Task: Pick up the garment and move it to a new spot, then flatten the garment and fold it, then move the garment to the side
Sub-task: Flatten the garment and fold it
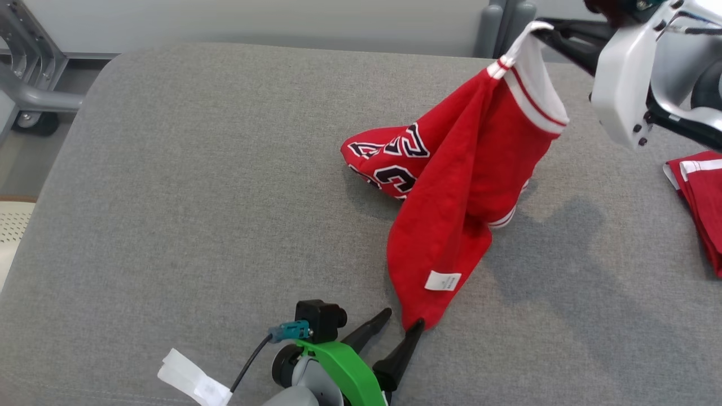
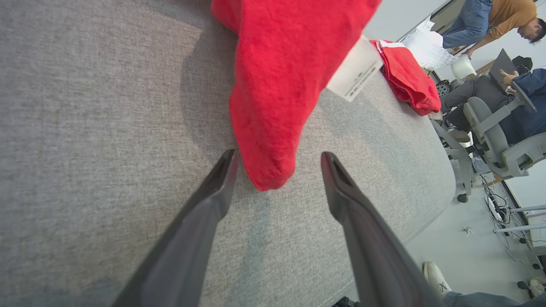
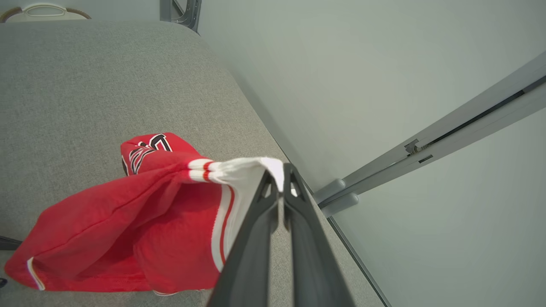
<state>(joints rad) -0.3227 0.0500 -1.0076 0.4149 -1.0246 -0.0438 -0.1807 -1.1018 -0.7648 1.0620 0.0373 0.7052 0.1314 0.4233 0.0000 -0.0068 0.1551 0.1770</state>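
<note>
A red garment (image 1: 451,186) with white striped trim and dark numerals hangs partly lifted over the grey cushion. My right gripper (image 3: 279,179) is shut on its white trim (image 1: 527,39) at the upper right of the head view, holding that end up. The lower part trails down to a red corner (image 2: 266,179) resting on the cushion, with a white label (image 1: 443,280) above it. My left gripper (image 2: 277,164) stands open with this corner between its fingers (image 1: 403,338), which straddle it without closing.
The grey cushion (image 1: 197,197) spreads wide to the left. A second red folded garment (image 1: 702,197) lies at the cushion's right edge. Beyond that edge, people sit on office chairs (image 2: 499,140). A metal frame (image 1: 28,84) stands at the far left.
</note>
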